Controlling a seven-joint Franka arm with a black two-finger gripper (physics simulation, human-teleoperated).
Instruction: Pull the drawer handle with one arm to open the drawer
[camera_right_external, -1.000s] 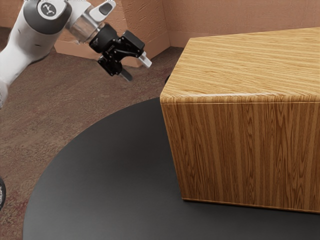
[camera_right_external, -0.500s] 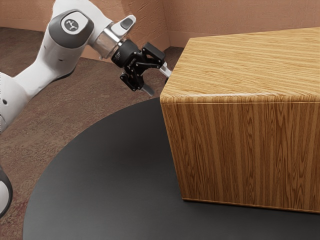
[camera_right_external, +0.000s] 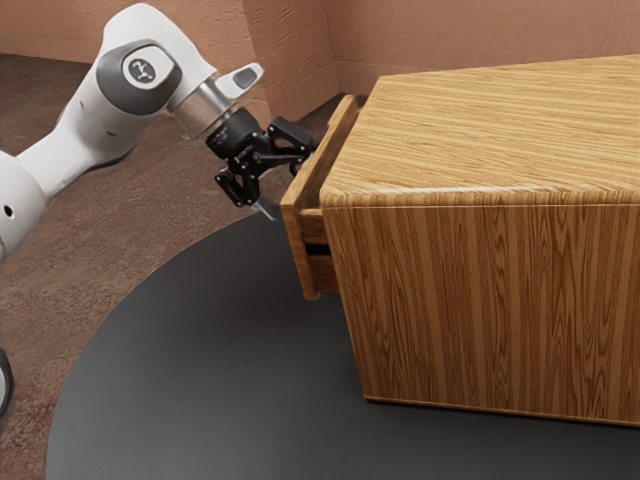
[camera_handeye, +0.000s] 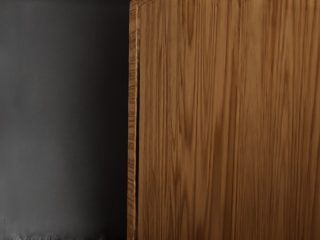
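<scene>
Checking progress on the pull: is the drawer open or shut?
Partly open: the drawer front stands out from the wooden cabinet, with a dark gap showing behind it.

Golden oak, matte black, and my own black claw.

My claw is black, on a white arm with a grey joint cap and a silvery band at the wrist. The cabinet is warm golden-brown wood, its grain running in upright stripes down the side and in long streaks across the top (the drawer wears the same oak tone, with darker brown in the gap behind it). Close under my hand that grain reads as fine tan and amber lines. The round surface is plain matte black. The floor is mottled reddish brown, and the walls are a paler terracotta.
</scene>
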